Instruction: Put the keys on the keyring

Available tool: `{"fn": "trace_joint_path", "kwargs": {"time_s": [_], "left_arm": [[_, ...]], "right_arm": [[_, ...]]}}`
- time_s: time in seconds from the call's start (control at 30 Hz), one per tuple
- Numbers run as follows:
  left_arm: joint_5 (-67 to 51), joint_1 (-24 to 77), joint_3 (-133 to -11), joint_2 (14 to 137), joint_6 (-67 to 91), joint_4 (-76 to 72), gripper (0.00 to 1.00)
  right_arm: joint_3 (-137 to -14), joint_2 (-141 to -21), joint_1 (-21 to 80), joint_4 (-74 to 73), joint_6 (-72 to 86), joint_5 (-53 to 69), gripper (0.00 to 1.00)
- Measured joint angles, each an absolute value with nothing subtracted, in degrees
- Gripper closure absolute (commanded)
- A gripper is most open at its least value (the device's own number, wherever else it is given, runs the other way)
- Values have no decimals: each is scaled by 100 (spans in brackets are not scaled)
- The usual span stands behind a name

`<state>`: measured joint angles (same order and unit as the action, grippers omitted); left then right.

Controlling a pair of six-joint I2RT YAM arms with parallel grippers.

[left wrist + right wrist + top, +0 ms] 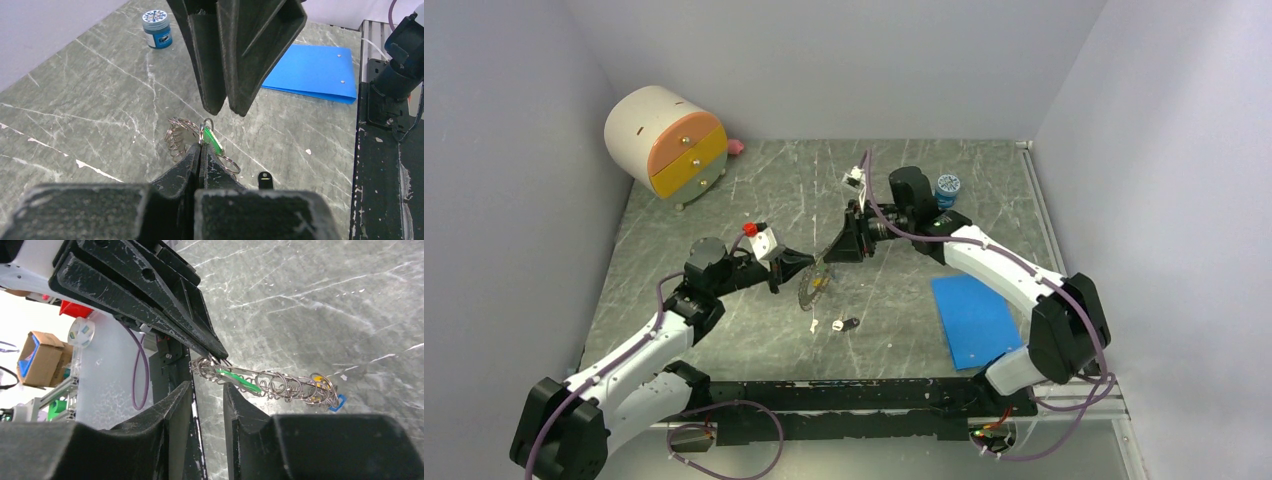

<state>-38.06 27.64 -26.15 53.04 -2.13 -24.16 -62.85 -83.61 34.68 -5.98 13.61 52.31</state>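
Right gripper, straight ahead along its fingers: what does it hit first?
The right gripper likely meets the keyring first, at its end by the green key, where the left gripper pinches it. Depth unclear.

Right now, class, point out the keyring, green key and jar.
keyring [285,385], right wrist view, middle of its coils.
green key [212,139], left wrist view, its green plastic.
jar [158,34], left wrist view, its side wall.

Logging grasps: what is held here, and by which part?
The left gripper pinches the keyring at its rim, beside the green key; the right gripper holds nothing.
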Motion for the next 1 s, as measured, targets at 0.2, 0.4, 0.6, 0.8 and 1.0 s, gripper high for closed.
{"fn": "trace_joint_path", "kwargs": {"time_s": [0.2,0.4,0.6,0.8,1.0], "left_arm": [[-3806,2764,-2602,5284,-215,-2414,98],[-3800,2759,-2593,5221,-217,-2410,97],[-3767,2759,-2593,5221,-224,-2412,97],[-3723,2757,-2593,5221,-239,-2370,98],[-3697,2757,-2593,5221,-255,-2281,98]], "right_arm": [[-6486,-8661,3612,-600,1463,5282,82],[-6541,-8670,3649,-659,1496,5227,97],[-6707,-8722,3778,-714,1503,5242,100],[-6943,-8886,3863,-910,1474,5223,100],[-7102,-9002,3940,-1096,1455,5148,100]]}}
